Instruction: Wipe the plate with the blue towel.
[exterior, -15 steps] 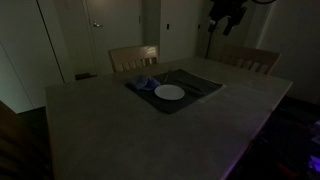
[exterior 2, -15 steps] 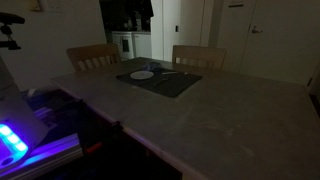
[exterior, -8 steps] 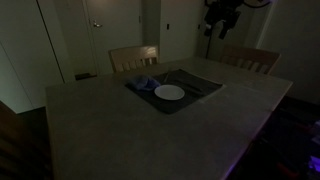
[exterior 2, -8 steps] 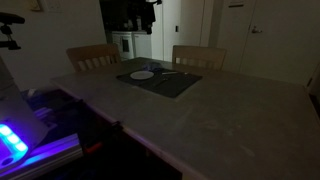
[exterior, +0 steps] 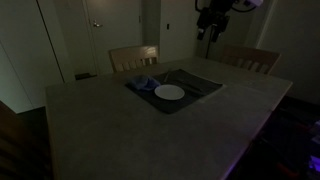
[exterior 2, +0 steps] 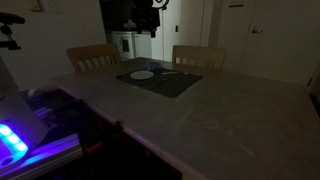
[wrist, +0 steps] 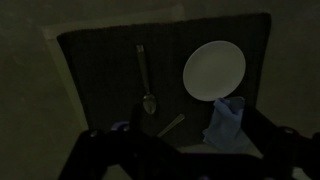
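A white plate [exterior: 169,92] lies on a dark placemat [exterior: 195,88] at the far side of the table; it also shows in an exterior view [exterior 2: 142,74] and in the wrist view [wrist: 214,70]. A crumpled blue towel [exterior: 142,84] lies on the mat right beside the plate, touching its rim in the wrist view [wrist: 225,125]. My gripper [exterior: 207,33] hangs high above the table, well clear of both, and also shows in an exterior view [exterior 2: 152,25]. In the wrist view its dark fingers [wrist: 185,160] stand wide apart and empty.
A spoon [wrist: 146,85] and a second utensil [wrist: 170,126] lie on the mat next to the plate. Two wooden chairs [exterior: 133,58] [exterior: 250,58] stand behind the table. The room is very dark. A blue-lit device [exterior 2: 15,140] sits at one side.
The arm has moved a little sideways and down, still high above the placemat. Plate and towel have not moved.
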You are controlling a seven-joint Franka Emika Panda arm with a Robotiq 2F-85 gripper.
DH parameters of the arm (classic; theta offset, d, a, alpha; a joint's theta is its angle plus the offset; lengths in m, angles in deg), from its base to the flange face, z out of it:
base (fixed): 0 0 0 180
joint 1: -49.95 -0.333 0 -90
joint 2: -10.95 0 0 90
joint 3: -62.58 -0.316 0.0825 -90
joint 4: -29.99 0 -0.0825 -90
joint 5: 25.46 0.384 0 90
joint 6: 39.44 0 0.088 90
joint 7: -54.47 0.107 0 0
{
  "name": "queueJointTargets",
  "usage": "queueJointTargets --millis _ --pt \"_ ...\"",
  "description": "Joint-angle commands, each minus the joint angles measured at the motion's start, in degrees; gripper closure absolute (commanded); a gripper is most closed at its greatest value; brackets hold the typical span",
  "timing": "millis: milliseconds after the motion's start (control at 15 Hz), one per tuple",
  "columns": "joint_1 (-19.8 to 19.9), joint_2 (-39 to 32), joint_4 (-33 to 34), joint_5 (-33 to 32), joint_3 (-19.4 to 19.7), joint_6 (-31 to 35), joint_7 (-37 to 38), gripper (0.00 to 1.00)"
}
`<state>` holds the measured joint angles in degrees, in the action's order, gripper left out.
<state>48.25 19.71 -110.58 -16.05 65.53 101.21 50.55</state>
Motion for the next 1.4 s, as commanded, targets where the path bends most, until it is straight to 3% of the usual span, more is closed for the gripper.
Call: queueJointTargets --millis 0,667,1333 --pt "0.2 -4.8 5.7 1.0 -0.2 -3.7 -2.4 0.00" --pt "0.6 -14.9 17.7 0.5 -2.3 -11.3 -3.8 0.00" --pt "1.0 -27.1 30.2 1.0 -5.1 -13.1 -5.5 0.00"
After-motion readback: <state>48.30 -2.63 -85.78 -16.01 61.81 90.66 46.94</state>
